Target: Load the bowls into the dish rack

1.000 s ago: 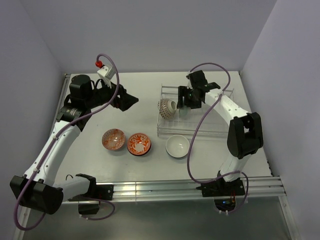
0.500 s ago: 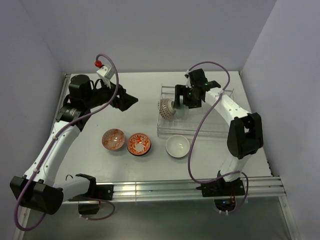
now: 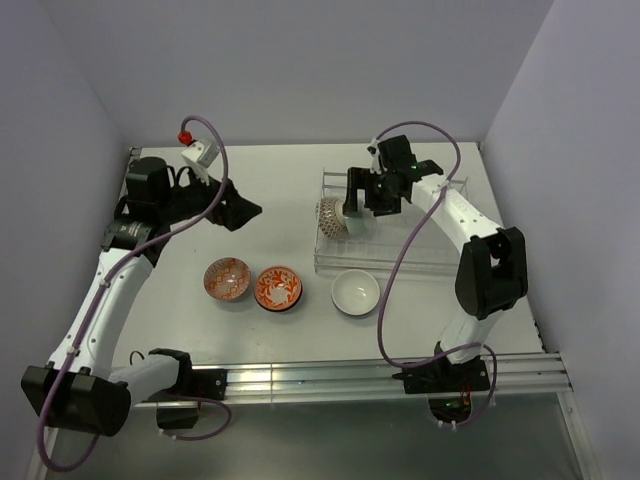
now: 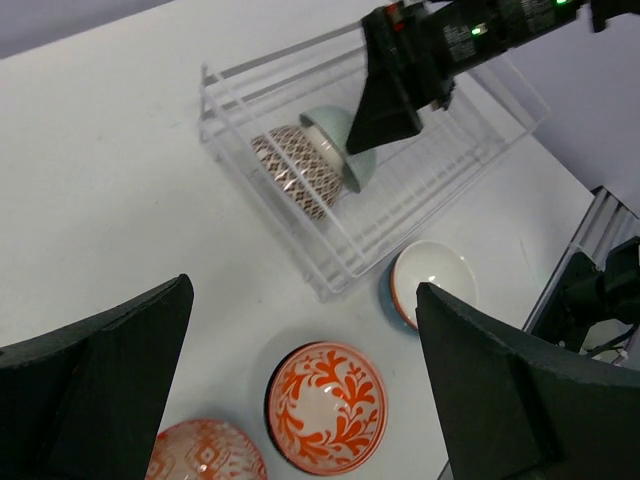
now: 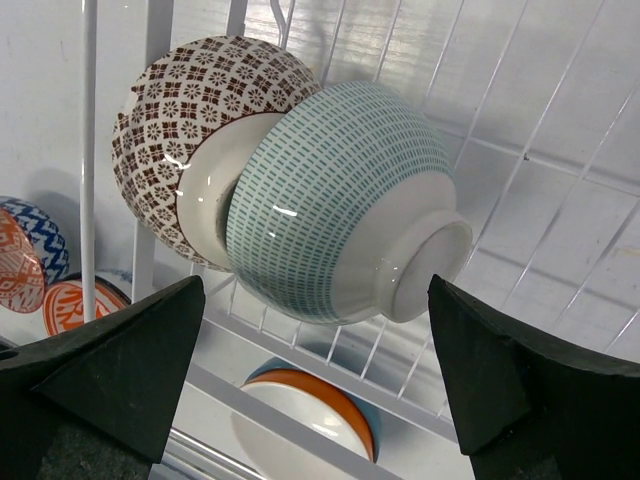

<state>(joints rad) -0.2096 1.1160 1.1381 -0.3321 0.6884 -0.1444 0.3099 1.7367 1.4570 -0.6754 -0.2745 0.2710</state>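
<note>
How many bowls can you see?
5. In the dish rack: brown-patterned bowl, pale green bowl. On the table: pale orange bowl, orange-red bowl, white bowl. Others may be hidden.

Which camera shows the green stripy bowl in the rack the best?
The right wrist camera. There the green bowl fills the middle, tipped on its side against the brown patterned bowl. The left wrist camera shows it small, partly covered. From the top camera it is almost hidden under the right hand.
</note>
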